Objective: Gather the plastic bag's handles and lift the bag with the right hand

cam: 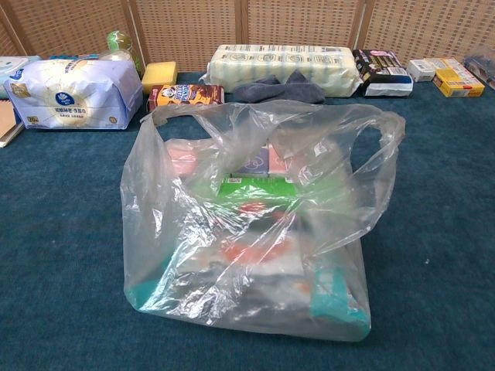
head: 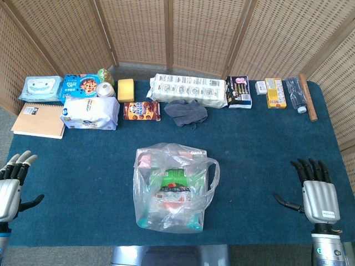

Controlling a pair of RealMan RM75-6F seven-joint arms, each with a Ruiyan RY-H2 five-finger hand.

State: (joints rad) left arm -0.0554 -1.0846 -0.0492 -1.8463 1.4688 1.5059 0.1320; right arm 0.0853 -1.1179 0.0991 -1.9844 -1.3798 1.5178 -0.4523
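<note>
A clear plastic bag packed with several boxed goods sits on the blue table near its front edge. One handle loop sticks out on its right side; the other handle stands at the bag's left. My right hand is held above the table's front right, fingers spread, well away from the bag and holding nothing. My left hand is held above the front left edge, fingers apart and empty. Neither hand shows in the chest view.
Along the back of the table lie a notebook, wet-wipe packs, a tissue pack, a yellow sponge, a cookie box, a grey cloth, a long white package and small boxes. Wicker screens stand behind.
</note>
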